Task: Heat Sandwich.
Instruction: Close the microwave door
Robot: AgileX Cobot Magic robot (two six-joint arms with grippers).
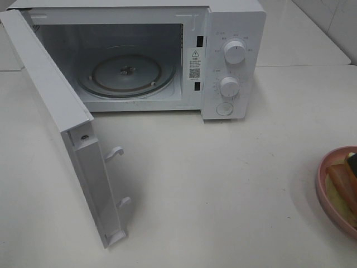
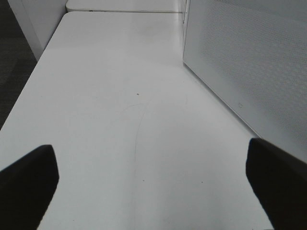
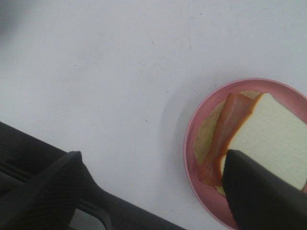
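Across the left half of the high view, the microwave door [image 1: 67, 139] stands swung fully out, its latch hooks facing right, so the cavity is free to receive food. Behind it in the upper middle, the white microwave [image 1: 234, 61] shows its bare glass turntable [image 1: 127, 73], with two dials on the panel to the right. The white table [image 1: 212, 184] fills the middle, with nothing between the oven mouth and the food.

At the right edge, low in that frame, the pink plate [image 1: 322, 184] pokes in, only partly visible. In the right wrist view the sandwich [image 3: 271, 136] lies across the middle of the plate, white bread on top with a reddish-brown strip of filling along its edge.

The left gripper [image 2: 153, 172] hangs over bare table beside the microwave's perforated wall, jaws spread wide and empty, likely parked out of the way. The right gripper [image 3: 153, 184] is spread too, one finger above the plate's near side, seemingly lining up to take hold; nothing is grasped yet.
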